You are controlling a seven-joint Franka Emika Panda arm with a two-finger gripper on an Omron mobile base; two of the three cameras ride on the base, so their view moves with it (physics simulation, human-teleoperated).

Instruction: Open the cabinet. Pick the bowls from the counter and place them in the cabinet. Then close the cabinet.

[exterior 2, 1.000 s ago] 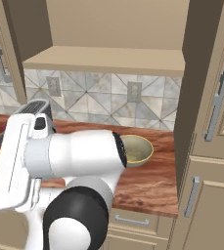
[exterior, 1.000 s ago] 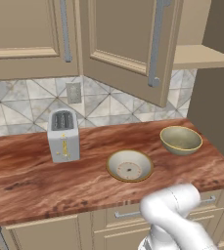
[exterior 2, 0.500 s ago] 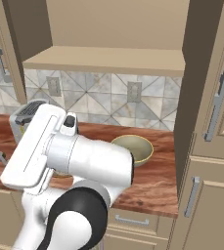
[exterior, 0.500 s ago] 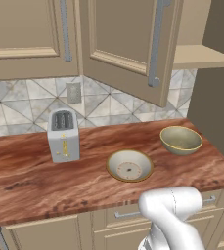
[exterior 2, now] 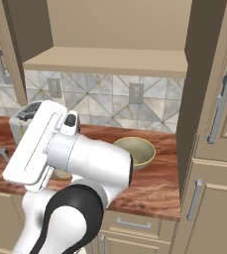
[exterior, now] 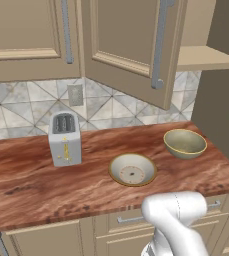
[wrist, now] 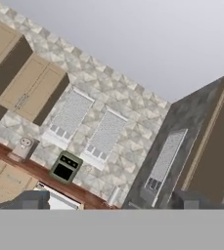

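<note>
White arm's gripper end swung higher and rightward; bowls (exterior: 185, 143) unmoved.

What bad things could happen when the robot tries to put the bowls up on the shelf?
The open cabinet door hangs out over the counter, so the arm might bump it while lifting. The shallow bowl sits close to the counter's front edge and could get knocked off. The toaster stands nearby and could be hit.

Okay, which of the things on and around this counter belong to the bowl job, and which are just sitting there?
Job:
- deep bowl
- shallow bowl
- cabinet, door open, shelf bare
- counter

Just there:
- toaster
- wall outlet
- drawer units under the counter
</note>
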